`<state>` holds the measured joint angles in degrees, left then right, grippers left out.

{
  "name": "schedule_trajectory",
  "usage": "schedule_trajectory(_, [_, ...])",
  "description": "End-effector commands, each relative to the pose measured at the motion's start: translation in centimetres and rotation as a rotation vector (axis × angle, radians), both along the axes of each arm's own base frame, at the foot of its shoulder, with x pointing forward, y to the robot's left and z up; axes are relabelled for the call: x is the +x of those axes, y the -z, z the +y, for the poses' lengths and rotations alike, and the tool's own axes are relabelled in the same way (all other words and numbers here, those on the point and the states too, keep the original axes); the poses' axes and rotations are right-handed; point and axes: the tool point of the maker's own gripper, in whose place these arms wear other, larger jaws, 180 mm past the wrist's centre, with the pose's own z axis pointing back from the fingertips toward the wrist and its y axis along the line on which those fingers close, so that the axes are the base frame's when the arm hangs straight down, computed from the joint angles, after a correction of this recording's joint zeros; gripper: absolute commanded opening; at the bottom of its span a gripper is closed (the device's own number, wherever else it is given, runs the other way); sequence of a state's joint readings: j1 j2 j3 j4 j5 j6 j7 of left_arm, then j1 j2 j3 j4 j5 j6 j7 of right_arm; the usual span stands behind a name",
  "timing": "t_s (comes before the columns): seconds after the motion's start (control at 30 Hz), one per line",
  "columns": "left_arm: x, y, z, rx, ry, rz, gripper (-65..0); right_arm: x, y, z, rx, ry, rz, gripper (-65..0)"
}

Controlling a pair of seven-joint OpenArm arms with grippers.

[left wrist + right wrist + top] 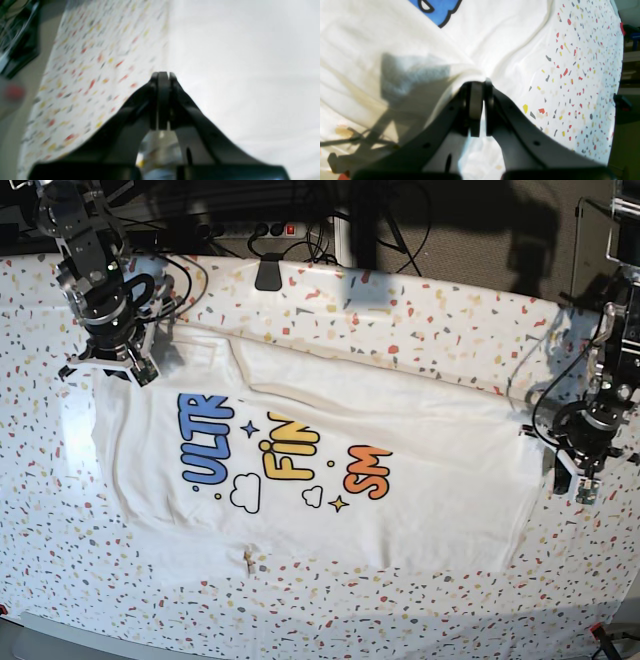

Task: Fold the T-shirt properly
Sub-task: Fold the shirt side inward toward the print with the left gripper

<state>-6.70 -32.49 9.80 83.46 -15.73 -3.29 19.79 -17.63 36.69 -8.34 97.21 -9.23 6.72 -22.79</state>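
The white T-shirt (420, 440) lies spread on the speckled tablecloth (420, 305). An upper layer is folded down over the print, so it reads only "ULTR", "FIN", "SM". My right gripper (112, 365) is at the shirt's far left corner. In the right wrist view it (480, 83) is shut on bunched shirt cloth (495, 37), with puckers running to the fingertips. My left gripper (578, 475) sits just off the shirt's right edge. In the blurred left wrist view it (163, 74) is shut, with the shirt (237, 62) on its right and no cloth seen between the jaws.
A black clamp (268, 275) sits on the table's back edge, with cables and a power strip (265, 228) behind it. Tablecloth shows on all sides of the shirt (582, 75) (95, 62). The table's right edge is close to my left arm.
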Motion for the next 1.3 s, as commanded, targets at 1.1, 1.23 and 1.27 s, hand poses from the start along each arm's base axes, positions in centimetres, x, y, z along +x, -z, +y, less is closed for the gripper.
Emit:
schedule_trajectory(1.1, [0.8, 4.0, 4.7, 0.054, -0.058, 0.130, -65.0, 0.5, -0.7, -0.2, -0.023, -0.023, -0.005, -65.0])
schedule_trajectory(1.23, [1.4, 1.6, 2.4, 0.048, -0.008, 0.083, -65.0, 0.5, -0.7, -0.2, -0.023, -0.023, -0.005, -65.0])
schedule_trajectory(1.27, [1.5, 1.2, 1.9, 0.044, 0.004, 0.069, -65.0, 0.5, -0.7, -0.2, -0.023, -0.023, -0.005, -65.0])
